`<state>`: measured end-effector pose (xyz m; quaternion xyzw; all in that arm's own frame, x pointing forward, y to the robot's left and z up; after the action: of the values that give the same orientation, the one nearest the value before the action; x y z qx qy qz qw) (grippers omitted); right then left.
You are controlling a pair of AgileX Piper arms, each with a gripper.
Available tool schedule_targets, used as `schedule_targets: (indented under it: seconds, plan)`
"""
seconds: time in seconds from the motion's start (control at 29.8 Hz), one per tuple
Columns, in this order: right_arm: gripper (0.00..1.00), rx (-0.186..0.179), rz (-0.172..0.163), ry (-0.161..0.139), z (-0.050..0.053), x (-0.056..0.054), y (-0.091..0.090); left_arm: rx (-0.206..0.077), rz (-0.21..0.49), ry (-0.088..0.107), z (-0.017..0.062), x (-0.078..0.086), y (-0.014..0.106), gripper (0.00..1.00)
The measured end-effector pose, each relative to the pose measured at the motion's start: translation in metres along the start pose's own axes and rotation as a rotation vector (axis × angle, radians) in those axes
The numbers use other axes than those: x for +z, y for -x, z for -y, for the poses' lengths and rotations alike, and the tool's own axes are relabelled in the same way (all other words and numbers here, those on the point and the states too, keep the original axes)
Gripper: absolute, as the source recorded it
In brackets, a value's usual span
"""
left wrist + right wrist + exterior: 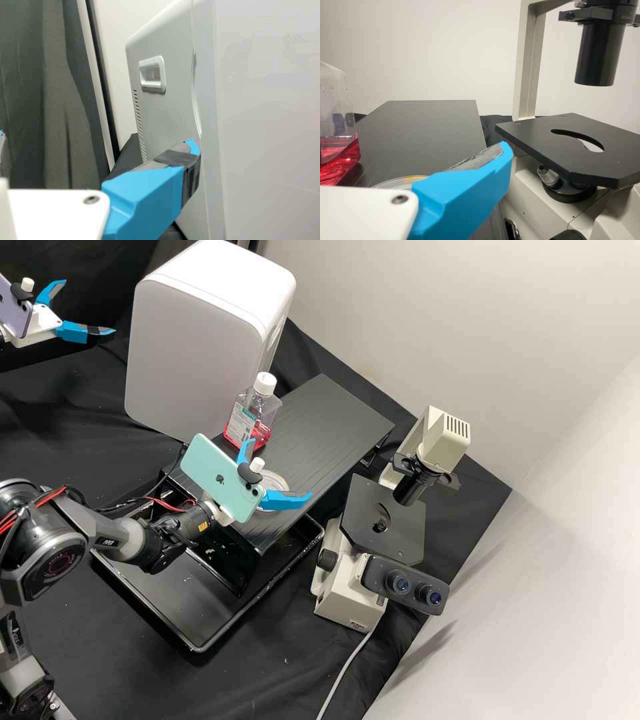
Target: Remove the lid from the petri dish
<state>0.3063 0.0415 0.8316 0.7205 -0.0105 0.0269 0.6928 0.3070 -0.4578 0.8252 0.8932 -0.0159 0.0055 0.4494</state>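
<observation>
The clear petri dish (279,480) lies with its lid on at the near end of a black raised platform (333,420). In the right wrist view its rim (400,182) shows just behind a blue finger (470,185). My right gripper (270,475) is open just above the dish, one finger on either side, and partly hides it. I cannot tell whether the fingers touch it. My left gripper (70,310) is open and holds nothing, high at the far left of the bench. Its blue finger (155,190) is close beside a white appliance (240,100).
The white appliance (207,333) stands behind the platform. A flask of pink liquid (250,417) stands on the platform just beyond the dish. A microscope (393,520) is to the right, its black stage (565,145) close by. A black tray (193,613) lies under the platform.
</observation>
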Motion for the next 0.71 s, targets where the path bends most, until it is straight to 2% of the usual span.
schedule_targets:
  seconds: [0.5,0.6,0.71]
  plan:
    - [1.00,0.000,0.000,0.000,0.000,0.000,0.000,-0.002,0.014,0.001,0.0006,0.004,0.000,1.00]
    - [1.00,0.000,0.000,0.000,0.000,0.000,0.000,-0.005,0.060,0.036,0.0007,0.016,0.003,1.00]
    - [1.00,0.000,0.000,0.000,0.000,0.000,0.000,-0.011,0.130,0.053,0.0017,0.034,0.010,1.00]
